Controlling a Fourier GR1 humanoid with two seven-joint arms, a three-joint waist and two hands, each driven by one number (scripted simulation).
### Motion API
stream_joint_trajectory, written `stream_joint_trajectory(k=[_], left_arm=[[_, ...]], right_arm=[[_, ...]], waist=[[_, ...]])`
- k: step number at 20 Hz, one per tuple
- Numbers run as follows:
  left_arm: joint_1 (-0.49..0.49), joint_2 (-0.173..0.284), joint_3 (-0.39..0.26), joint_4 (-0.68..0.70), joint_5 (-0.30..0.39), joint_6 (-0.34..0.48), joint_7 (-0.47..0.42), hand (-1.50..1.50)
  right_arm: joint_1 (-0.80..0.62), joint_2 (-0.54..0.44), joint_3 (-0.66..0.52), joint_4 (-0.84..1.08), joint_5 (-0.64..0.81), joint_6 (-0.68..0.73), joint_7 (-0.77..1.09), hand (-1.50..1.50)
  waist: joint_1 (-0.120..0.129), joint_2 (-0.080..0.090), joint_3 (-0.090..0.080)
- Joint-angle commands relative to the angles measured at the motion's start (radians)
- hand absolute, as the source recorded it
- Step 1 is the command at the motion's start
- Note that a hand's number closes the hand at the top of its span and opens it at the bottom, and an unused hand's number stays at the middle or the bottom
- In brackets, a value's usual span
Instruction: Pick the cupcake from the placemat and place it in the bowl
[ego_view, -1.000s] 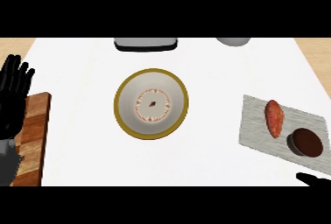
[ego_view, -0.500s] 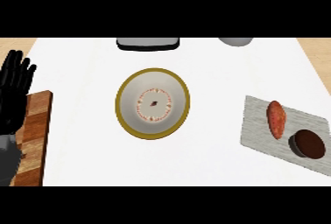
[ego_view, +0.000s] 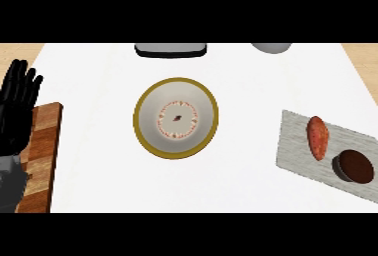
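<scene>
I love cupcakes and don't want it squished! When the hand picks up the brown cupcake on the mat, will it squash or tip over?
Probably squashable: the cupcake looks like soft cake, so a gentle hold seems wise. It looks low and wide on the placemat, so tipping seems unlikely. It likely weighs little. The sweet potato lies close beside it and might get bumped.

White counter (ego_view: 103, 190); gold-rimmed bowl (ego_view: 176, 118) with reddish ring pattern; grey placemat (ego_view: 295, 145); dark brown cupcake (ego_view: 355, 166); orange-red sweet potato (ego_view: 317, 137).

Bright, even light on the white counter (ego_view: 244, 90); shadows faint, no glare, edges slightly soft.
</scene>
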Motion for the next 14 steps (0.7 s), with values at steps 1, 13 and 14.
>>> stream_joint_trajectory(k=[1, 13, 14], left_arm=[[-0.096, -0.018, -0.01, 0.027, -0.025, 0.027, 0.06, 0.0], [-0.019, -0.056, 0.019, 0.0, -0.071, -0.024, 0.032, 0.0], [-0.066, -0.024, 0.045, 0.003, -0.049, -0.028, 0.08, 0.0]], right_arm=[[-0.049, 0.04, 0.01, 0.159, 0.073, 0.023, -0.12, -1.5], [-0.074, 0.223, 0.056, 0.3, 0.298, 0.011, -0.205, -1.5], [-0.2, 0.172, 0.036, 0.458, 0.278, 0.039, -0.232, -1.5]], waist=[[0.001, 0.002, 0.001], [0.001, 0.0, 0.001], [0.008, 0.001, 0.001]])
